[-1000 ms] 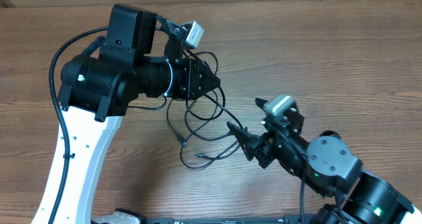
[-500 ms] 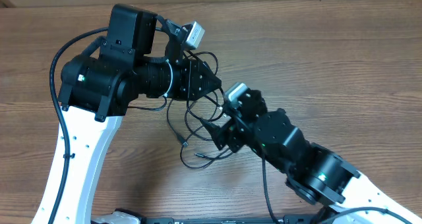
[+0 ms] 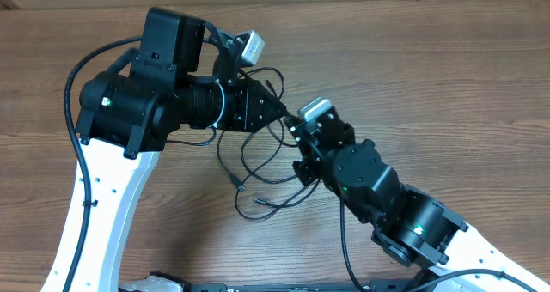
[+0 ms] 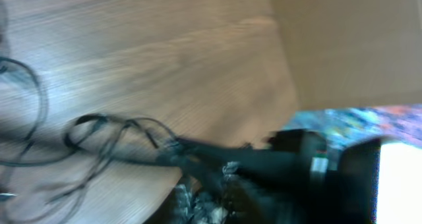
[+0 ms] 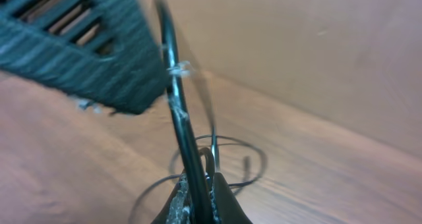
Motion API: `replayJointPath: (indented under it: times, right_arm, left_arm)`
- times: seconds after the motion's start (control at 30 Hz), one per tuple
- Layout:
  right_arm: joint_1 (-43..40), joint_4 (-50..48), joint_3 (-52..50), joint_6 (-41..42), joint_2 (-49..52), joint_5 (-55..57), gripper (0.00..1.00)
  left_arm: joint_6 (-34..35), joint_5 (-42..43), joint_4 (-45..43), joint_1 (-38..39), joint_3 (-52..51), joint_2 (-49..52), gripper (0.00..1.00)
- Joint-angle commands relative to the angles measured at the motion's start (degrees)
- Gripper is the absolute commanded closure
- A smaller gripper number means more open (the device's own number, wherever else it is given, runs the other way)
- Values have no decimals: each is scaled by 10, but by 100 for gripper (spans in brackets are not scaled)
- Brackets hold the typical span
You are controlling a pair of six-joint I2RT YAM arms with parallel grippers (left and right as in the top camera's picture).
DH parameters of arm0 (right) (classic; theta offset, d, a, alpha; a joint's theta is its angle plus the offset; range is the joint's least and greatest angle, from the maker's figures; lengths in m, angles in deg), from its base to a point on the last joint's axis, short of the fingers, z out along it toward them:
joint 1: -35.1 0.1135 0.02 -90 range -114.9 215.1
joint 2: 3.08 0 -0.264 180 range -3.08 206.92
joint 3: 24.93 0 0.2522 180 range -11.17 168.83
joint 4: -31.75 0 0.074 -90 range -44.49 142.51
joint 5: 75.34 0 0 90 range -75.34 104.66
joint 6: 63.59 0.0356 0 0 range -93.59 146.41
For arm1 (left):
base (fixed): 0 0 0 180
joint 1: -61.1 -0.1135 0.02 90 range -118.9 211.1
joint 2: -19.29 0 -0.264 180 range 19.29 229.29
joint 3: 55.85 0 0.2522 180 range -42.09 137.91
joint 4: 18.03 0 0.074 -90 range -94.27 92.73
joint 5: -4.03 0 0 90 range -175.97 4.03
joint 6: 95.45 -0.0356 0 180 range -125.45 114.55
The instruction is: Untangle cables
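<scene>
Overhead, the cables (image 3: 258,167) are a loose knot of thin black loops starting right at the tip of the left gripper (image 3: 277,112). They spread away from it onto the wooden table (image 3: 430,69). The long axis runs from that tip down and slightly left to a small plug end (image 3: 241,189) lying flat at the far end of the tangle, pointing away from the gripper. The right gripper (image 3: 296,150) sits just beside and below the left one's tip, on the right edge of the loops. Its jaws are closed on one strand. In the right wrist view that strand runs nearly upright from between its fingertips to the ribbed black body of the left gripper above, with more loops on the table beyond. We cannot tell whether the left gripper is pinching or slack, as its tip is dark overhead and its own wrist view is motion-blurred. That view shows strands fanning left across the wood. A small label (image 4: 320,165) on the dark body at the right of that view is too blurred to read. Versus a second ago, the right gripper was only a little below and to the right with jaws apart. It has since come in beside the left tip and closed. The left arm and the loops on the table look unchanged.
</scene>
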Motion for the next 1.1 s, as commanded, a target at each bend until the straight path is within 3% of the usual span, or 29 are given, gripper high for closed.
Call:
replayJointPath:
  times: [0.0,0.03,0.07,0.3,0.5,0.6,0.77,0.9,0.97,1.07]
  right_arm:
    - [-9,2,50,-35,-37,90,96]
    - [-17,10,61,-49,-45,111,96]
    - [-21,14,66,-57,-50,123,96]
    - [-136,-25,99,-170,-98,278,96]
    - [-293,-212,142,-191,-130,281,96]
    - [-353,-255,169,-226,-130,234,96]
    - [-423,-195,174,-346,-124,95,96]
    - [-433,-5,174,-367,-103,26,96]
    - [-436,33,163,-405,-95,-61,96]
    - [-429,18,162,-298,-75,-130,96]
  left_arm:
    - [-12,-99,10,-2,0,-1,46]
    - [-12,-129,15,-2,0,-1,16]
    - [-12,-142,19,-2,0,-1,0]
    - [-12,-186,47,-2,-1,5,0]
    - [-12,-186,56,-2,-1,16,0]
    - [-12,-186,57,-2,-1,20,0]
    - [-12,-187,57,-2,-1,22,0]
    - [-12,-188,57,-2,-1,22,0]
    - [-12,-188,56,-2,-1,22,0]
    - [-12,-188,57,-2,-1,22,0]
